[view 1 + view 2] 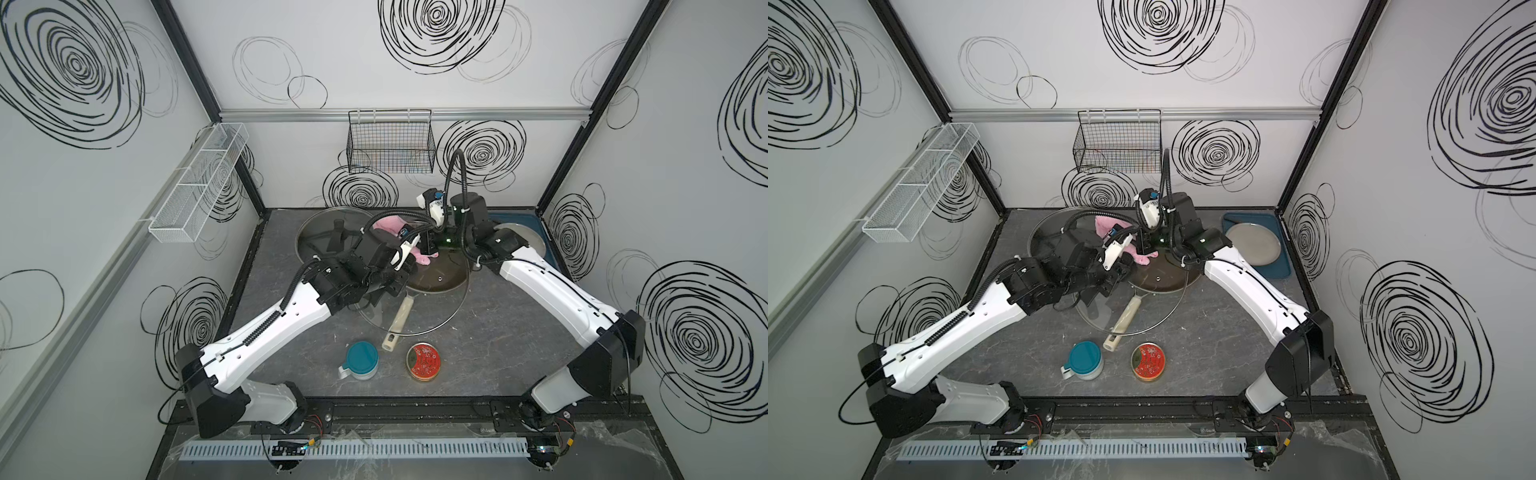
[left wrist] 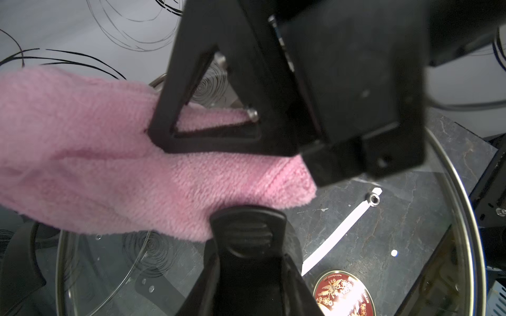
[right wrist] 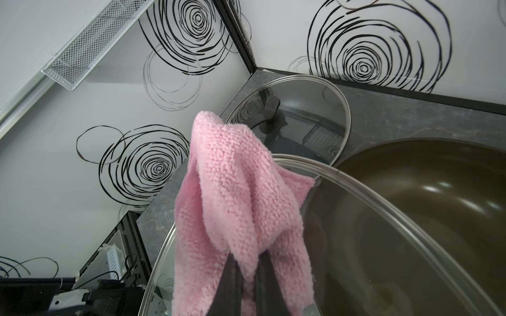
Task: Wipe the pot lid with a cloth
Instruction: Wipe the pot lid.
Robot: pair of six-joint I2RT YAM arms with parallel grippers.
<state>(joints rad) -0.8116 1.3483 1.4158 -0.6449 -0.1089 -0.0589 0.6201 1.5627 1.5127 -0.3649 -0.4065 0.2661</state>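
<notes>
- Step in hand: a wiping stroke on the pot lid. Judged mid-task, since cloth and glass are together. How much of the surface is already wiped cannot be told.
- Pot lid: a large glass one, held off the table at a tilt. It sits above the brown pan and its cream handle, at the centre of the workspace.
- Left gripper: closed on the lid's black handle. It carries the lid and touches nothing else.
- Right gripper: jaws closed on a fold of the cloth. The pink terry bunches out past the fingertips and lies against the glass near the lid's far rim, apparently on the handle side.
- Contact: cloth meets glass in both wrist views. How hard it presses cannot be told.
- Next move, as judged: drag the cloth across the glass toward the handle and round it. The left arm needs to hold the tilt steady so the lid does not swing.
- Risk, as judged: the pinch takes only a fold, so a hard drag against the rim could pull the cloth free.
- Not involved: a second glass lid sits at the back of the table, apart from the work.
</notes>
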